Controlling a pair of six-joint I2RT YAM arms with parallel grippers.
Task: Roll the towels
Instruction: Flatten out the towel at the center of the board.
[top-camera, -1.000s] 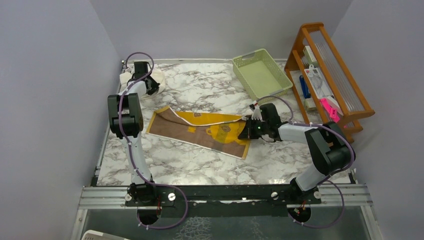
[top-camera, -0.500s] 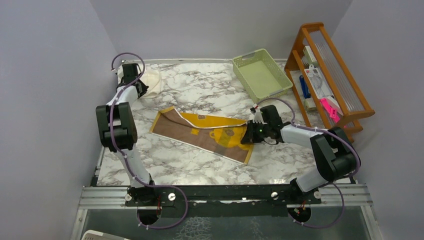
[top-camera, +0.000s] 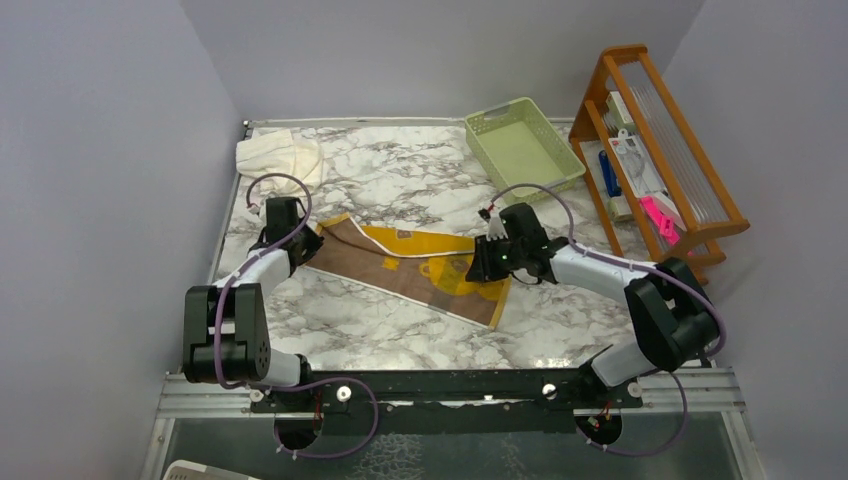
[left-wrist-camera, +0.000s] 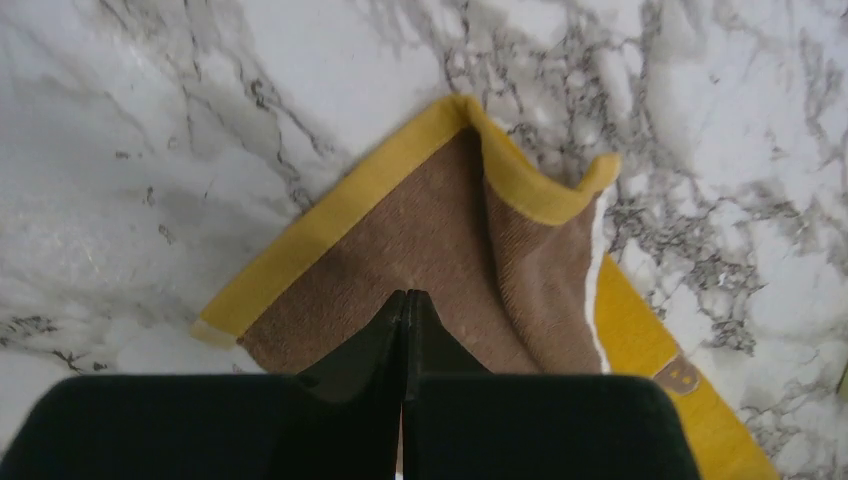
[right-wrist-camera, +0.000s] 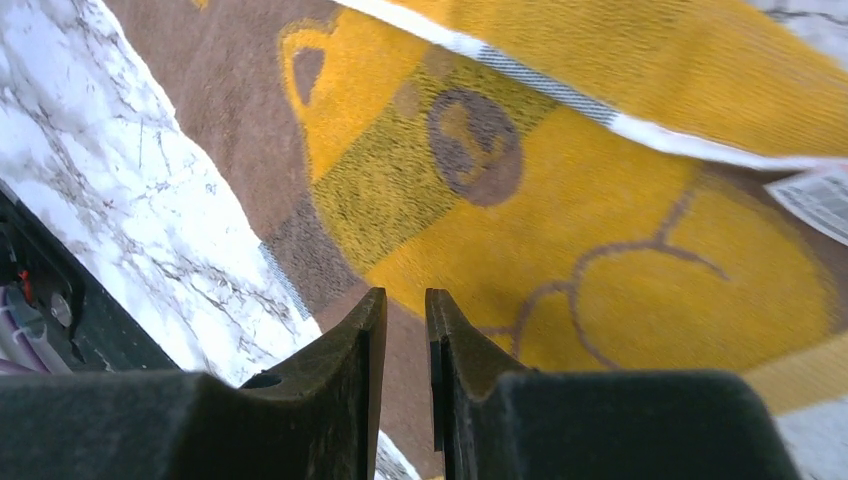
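A brown-and-yellow towel (top-camera: 400, 265) lies spread flat mid-table, its far long edge folded over to show a yellow side. A cream-white towel (top-camera: 280, 156) sits bunched in the back left corner, with no gripper near it. My left gripper (top-camera: 290, 236) is at the flat towel's left end. In the left wrist view that gripper (left-wrist-camera: 405, 295) is shut, its tips over the towel's brown face (left-wrist-camera: 420, 225) with nothing visibly pinched. My right gripper (top-camera: 482, 270) is over the towel's right end. In the right wrist view its jaws (right-wrist-camera: 403, 293) stand slightly open and empty above the yellow bear pattern (right-wrist-camera: 560, 250).
A pale green basket (top-camera: 523, 148) stands empty at the back right. A wooden rack (top-camera: 690, 165) holding small items lines the right edge. Bare marble (top-camera: 400, 170) shows behind the flat towel and in front of it.
My left arm has left the cream towel in the back corner and come down to the flat towel's left end. The right gripper has opened a little and shifted slightly left.
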